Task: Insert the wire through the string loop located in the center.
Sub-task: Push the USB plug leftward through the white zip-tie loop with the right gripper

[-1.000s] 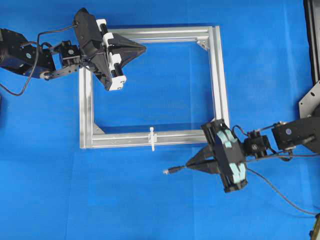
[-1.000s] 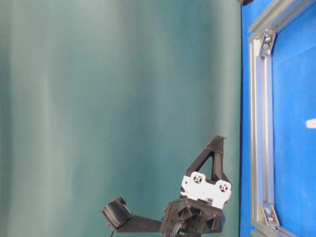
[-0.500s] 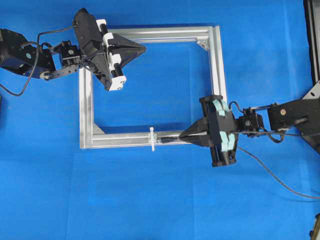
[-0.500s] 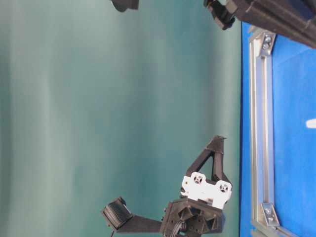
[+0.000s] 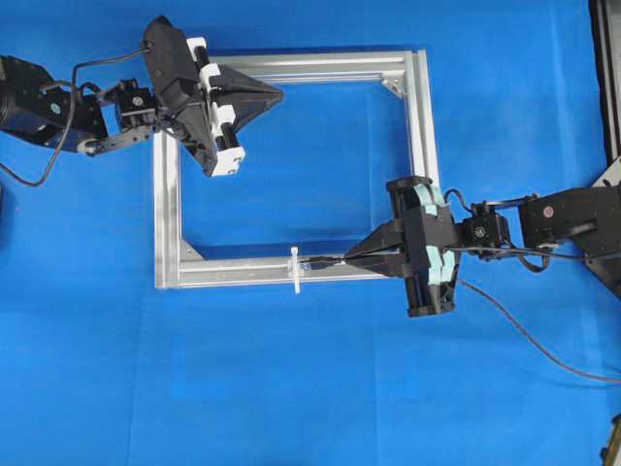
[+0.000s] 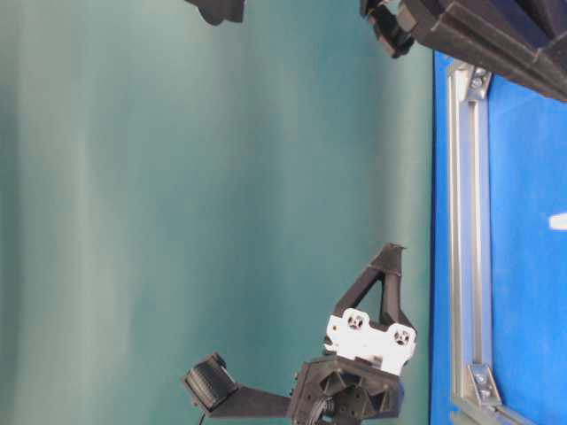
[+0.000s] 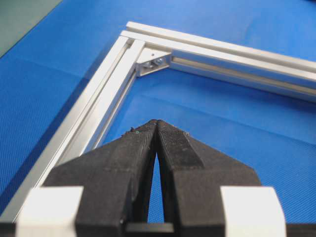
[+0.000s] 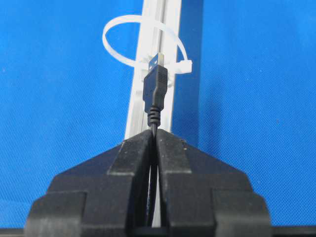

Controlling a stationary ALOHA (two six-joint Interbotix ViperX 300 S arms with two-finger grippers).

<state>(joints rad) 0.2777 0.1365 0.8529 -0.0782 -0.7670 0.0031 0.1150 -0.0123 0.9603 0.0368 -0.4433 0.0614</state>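
Right gripper (image 5: 351, 260): black fingers are clamping together on the thin black wire (image 8: 156, 94), its plug sticking out ahead of the tips.
Wire plug: it is pointing at the small white zip-tie string loop (image 8: 144, 45), its metal tip just in front of the loop's opening.
String loop: it is standing on the lower bar of the square silver aluminium frame (image 5: 423, 146), near mid-bar.
Left gripper (image 5: 279, 94): it is hanging pressed together and empty over the frame's upper left corner on the blue cloth-covered table (image 5: 291, 388).

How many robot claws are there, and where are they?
2. The left gripper hovers over the silver frame's top-left corner, shut and empty. The right gripper sits at the frame's bottom bar, pinching the wire just short of the string loop.
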